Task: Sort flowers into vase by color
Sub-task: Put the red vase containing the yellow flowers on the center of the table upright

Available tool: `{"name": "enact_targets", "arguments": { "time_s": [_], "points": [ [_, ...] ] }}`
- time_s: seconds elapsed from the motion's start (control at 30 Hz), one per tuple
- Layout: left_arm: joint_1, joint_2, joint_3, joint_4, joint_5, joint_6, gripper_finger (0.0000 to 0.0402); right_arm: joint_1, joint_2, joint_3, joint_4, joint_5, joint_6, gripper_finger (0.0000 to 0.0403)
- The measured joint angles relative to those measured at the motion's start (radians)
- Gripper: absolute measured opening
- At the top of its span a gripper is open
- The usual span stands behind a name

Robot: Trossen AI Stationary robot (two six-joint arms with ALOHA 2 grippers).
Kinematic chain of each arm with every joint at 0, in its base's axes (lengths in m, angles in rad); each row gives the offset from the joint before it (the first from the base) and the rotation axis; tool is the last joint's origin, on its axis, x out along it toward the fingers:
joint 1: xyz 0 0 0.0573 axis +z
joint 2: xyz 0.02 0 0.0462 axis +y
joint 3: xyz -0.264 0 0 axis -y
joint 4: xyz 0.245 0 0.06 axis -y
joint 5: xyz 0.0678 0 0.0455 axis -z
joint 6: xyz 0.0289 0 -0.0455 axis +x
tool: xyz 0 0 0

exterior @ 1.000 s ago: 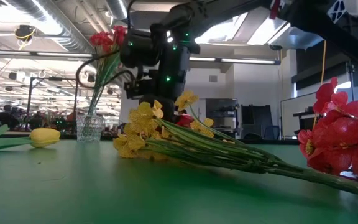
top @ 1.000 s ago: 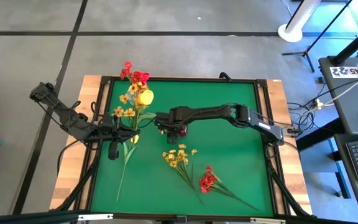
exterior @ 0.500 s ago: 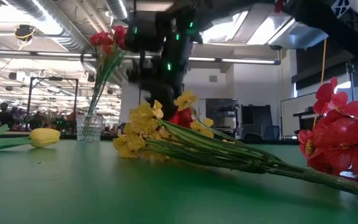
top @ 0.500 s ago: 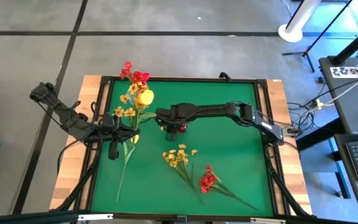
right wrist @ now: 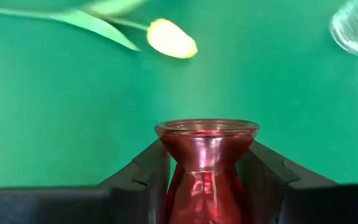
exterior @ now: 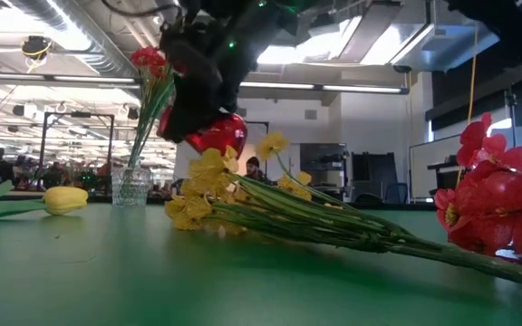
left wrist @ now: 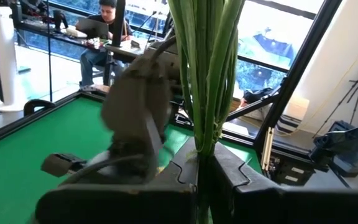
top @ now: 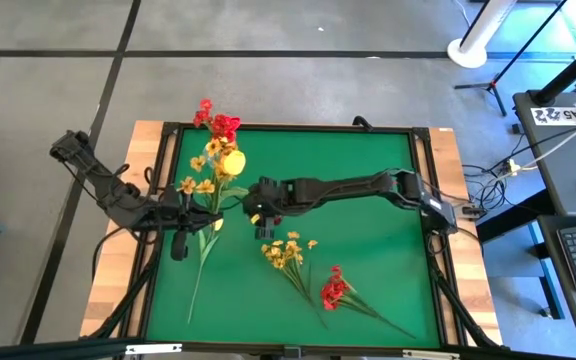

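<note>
My right gripper (top: pixel 261 215) (right wrist: pixel 207 155) is shut on a red glass vase (exterior: pixel 216 134), held in the air left of the table's middle. My left gripper (top: pixel 196 208) (left wrist: pixel 205 163), at the table's left, is shut on a bunch of green stems (left wrist: pixel 205 74) bearing yellow and orange flowers (top: pixel 218 140). In the low view a clear glass vase (exterior: pixel 131 186) stands on the mat. A yellow tulip (top: pixel 213 225) (right wrist: pixel 171 38) lies flat near the left gripper. A yellow spray (top: pixel 288 250) and a red spray (top: pixel 333 290) lie nearer the table's near edge. My left gripper pinches the bunched stems (left wrist: pixel 204 146) between its two fingers, coming level from the table's left and lying across them. The stems rise upright above the fingers. My right gripper pinches the red vase between its two fingers, just below the flared rim (right wrist: pixel 207 129). The vase lies along the fingers, mouth pointing away from the wrist. It is lifted clear of the table and tilted.
The green mat has a dark frame (top: pixel 288 128) and wooden margins. The yellow spray (exterior: pixel 243 204) and red spray (exterior: pixel 501 195) lie across the near part. Bare green mat (top: pixel 378 240) stretches to the right. People and desks show in the room beyond.
My right gripper has moved toward the table's left and slightly nearer, and has tipped. The red vase, low behind the yellow spray before, is now lifted clear and tilted. The left gripper and its bunch have stayed put.
</note>
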Motion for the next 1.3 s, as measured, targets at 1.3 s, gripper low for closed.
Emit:
{"name": "enact_targets", "arguments": {
  "time_s": [1.3],
  "points": [
    [0.25,0.158,0.0,0.185,0.183,0.107,0.0005,-0.183,-0.266,-1.25,1.764,0.101,0.185,0.0154]
  ]
}}
